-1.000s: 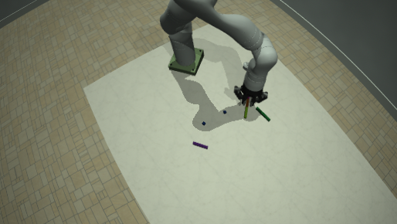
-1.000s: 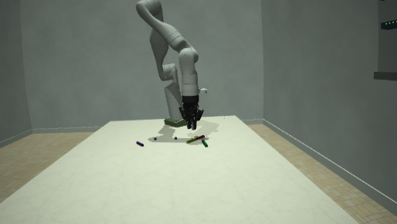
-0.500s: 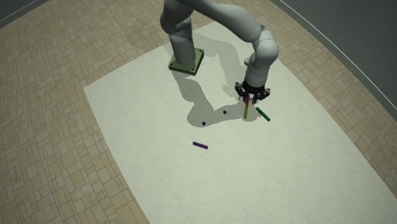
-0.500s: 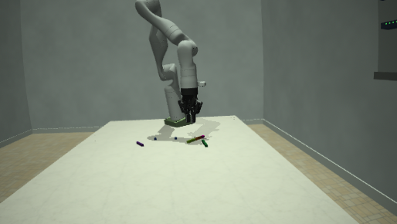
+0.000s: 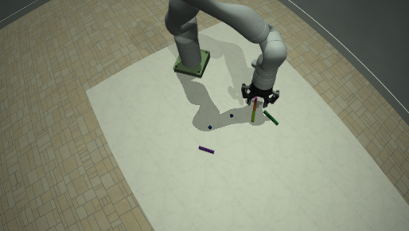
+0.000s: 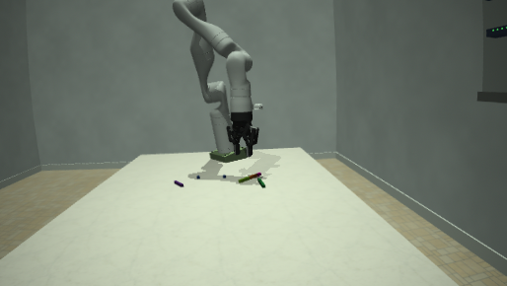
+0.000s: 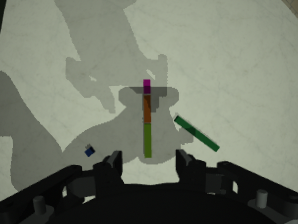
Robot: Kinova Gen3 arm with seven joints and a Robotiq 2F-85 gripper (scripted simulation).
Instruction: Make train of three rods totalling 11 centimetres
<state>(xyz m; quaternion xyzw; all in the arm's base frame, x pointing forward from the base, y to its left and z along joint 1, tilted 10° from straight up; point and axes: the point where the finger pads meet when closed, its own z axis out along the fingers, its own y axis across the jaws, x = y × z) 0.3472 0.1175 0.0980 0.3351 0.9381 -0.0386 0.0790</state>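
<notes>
Three rods lie flat end to end in one straight line on the table: a magenta rod (image 5: pixel 255 99) (image 6: pixel 258 174) (image 7: pixel 147 86), an orange rod (image 5: pixel 255 106) (image 6: pixel 253 176) (image 7: pixel 147 110) and a lime rod (image 5: pixel 253 115) (image 6: pixel 244 179) (image 7: pixel 148 141). My gripper (image 5: pixel 260 101) (image 6: pixel 243 148) (image 7: pixel 149 160) hangs a little above this line. It is open and empty, with a finger on each side of the line's lime end in the wrist view.
A green rod (image 5: pixel 270 117) (image 6: pixel 261 182) (image 7: pixel 197 133) lies slanted close beside the line. Two blue cubes (image 5: pixel 231 115) (image 5: pixel 209 127) (image 6: pixel 224 176) (image 7: pixel 89 151) lie to the other side. A purple rod (image 5: pixel 206 150) (image 6: pixel 179 183) lies farther off. The arm's base (image 5: pixel 192 65) stands at the back.
</notes>
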